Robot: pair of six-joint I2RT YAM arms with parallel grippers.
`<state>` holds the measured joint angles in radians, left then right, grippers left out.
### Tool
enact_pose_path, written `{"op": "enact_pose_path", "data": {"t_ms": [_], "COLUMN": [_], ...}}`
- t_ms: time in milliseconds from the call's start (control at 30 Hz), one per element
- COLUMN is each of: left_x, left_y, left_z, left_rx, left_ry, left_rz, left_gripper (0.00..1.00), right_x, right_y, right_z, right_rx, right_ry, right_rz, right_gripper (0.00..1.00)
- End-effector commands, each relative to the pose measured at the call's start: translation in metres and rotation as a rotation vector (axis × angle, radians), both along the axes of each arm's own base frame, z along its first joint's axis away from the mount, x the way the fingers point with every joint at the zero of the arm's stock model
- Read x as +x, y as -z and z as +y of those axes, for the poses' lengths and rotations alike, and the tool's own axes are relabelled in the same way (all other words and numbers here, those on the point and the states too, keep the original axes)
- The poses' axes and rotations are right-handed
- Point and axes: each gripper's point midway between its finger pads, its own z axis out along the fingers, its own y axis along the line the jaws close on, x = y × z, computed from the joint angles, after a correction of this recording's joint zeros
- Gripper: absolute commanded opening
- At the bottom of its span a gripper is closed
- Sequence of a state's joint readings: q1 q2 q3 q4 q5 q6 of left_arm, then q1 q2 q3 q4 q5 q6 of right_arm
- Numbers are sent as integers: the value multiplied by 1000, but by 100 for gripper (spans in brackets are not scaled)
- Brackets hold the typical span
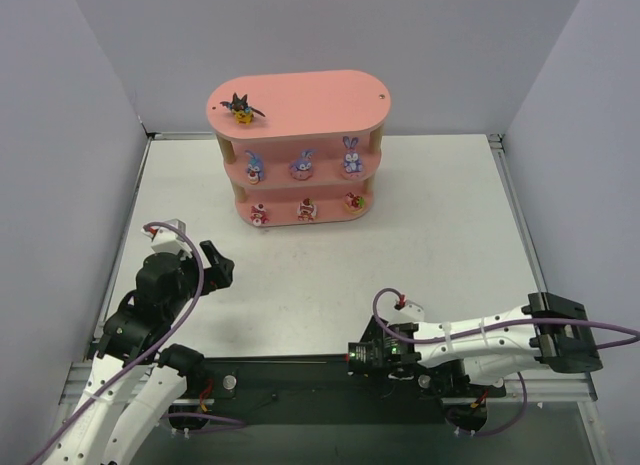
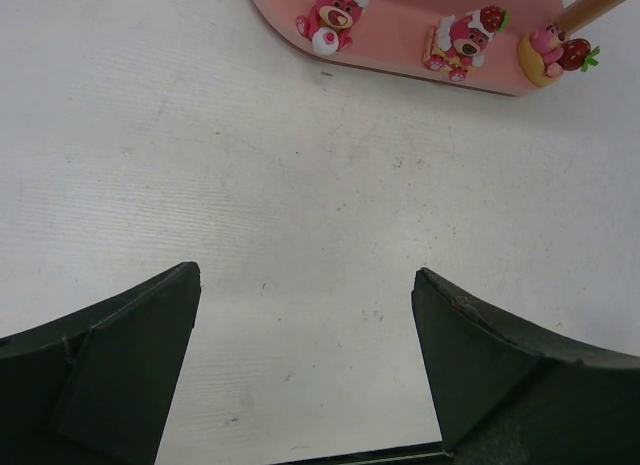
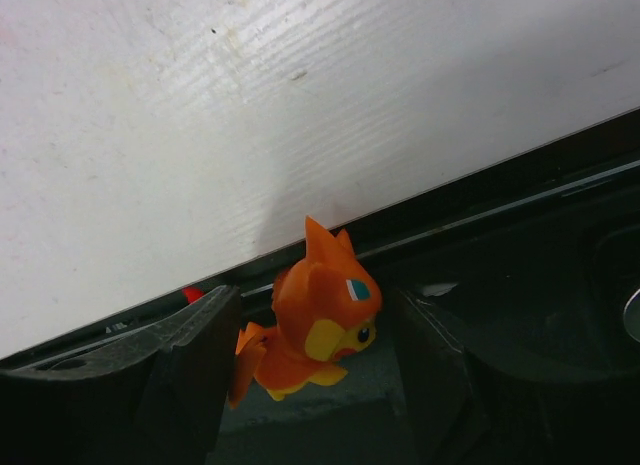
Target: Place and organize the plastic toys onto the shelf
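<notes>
At the lower left of the top view, the left tool (image 1: 215,263) hangs over the white bench (image 1: 450,225). Its fingers are spread wide and nothing is between them. In the upper middle stands the pink shelf (image 1: 320,100). On its top board, toward the left end, sits the black bat-like toy (image 1: 241,108). The middle board carries three purple-blue bunnies (image 1: 301,165) in a row. The lowest board carries three red-and-white toys (image 1: 307,209), also in a row. At the lower right, the right tool (image 3: 312,300) is low over the dark rail at the near edge of the bench. Its fingers stand on both sides of the orange toy (image 3: 315,330), which lies tilted there. The finger at the left of the wrist view seems to touch the toy's tail, but a gap shows at the other finger. So the tool is spread around the toy, not pinching it.
</notes>
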<state>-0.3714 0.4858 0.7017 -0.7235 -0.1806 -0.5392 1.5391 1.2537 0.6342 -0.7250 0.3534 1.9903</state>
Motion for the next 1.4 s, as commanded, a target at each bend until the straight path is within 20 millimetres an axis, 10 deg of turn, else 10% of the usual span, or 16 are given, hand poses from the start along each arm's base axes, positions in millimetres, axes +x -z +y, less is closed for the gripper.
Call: {"op": "enact_pose_path", "data": {"t_ms": [0, 300, 533, 933, 1200, 1367], "left_x": [3, 2, 1, -6, -23, -25], "left_y": [-9, -9, -9, -18, -47, -79], "left_z": [1, 1, -3, -47, -118, -128], "left_rx": [-12, -14, -19, -102, -601, -796], "left_ry": [-13, -13, 10, 261, 465, 469], "left_rz": [-39, -39, -42, -70, -28, -34], "left_gripper": [97, 97, 97, 97, 97, 97], "right_x": [7, 17, 45, 93, 108, 112], "right_y": [14, 14, -34, -185, -240, -265], "right_z": [11, 30, 49, 91, 96, 104], "right_rx": [262, 282, 205, 26, -149, -206], "right_ry": [655, 524, 225, -224, -316, -304], "right_rz": [31, -31, -227, -651, -848, -934], "right_gripper": [59, 0, 0, 0, 0, 0]}}
